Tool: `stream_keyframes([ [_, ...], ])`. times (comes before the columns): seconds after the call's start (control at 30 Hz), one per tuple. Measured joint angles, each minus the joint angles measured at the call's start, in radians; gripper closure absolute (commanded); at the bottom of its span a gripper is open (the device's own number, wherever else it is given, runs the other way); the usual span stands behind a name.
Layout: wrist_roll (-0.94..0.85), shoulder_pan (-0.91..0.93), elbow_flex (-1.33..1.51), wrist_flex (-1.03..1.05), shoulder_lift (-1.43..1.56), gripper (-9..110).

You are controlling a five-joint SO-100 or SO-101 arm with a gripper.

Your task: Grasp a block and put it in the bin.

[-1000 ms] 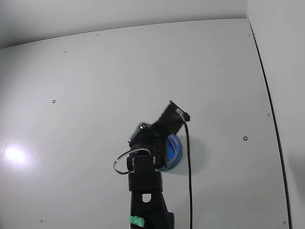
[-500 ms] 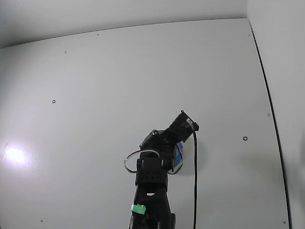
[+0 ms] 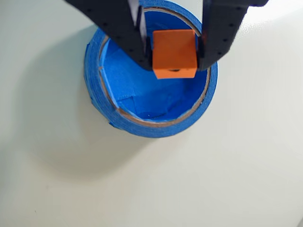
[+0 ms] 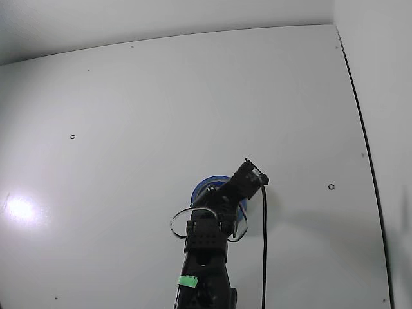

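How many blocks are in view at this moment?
1. The block is clamped in the gripper above the blue bin. In the fixed view the arm hides it; others could be hidden.

Bright even light; glare spot on the table point(image 4: 19, 209), corners dim.

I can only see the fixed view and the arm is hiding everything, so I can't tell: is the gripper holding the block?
Observer: Yes. In the wrist view the gripper is shut on an orange block, squeezing it from both sides.
Operator: Is it over the bin?
Observer: Yes. The block sits over the opening of the blue bin, close to the rim at the top of the wrist view.
Operator: Is something already in the bin?
Observer: No. The part of its blue floor that shows has nothing on it.
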Motion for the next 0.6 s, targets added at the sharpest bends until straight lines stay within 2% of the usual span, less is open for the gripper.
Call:
stream_keyframes([
  [0.17,0.0,0.0,0.008,0.0,0.0,83],
  [0.27,0.0,0.002,0.008,0.0,0.0,81],
  [0.37,0.002,0.0,0.008,0.0,0.0,84],
  [0.53,0.015,0.0,0.008,0.0,0.006,100],
  [0.6,0.015,0.0,0.008,0.0,0.049,103],
])
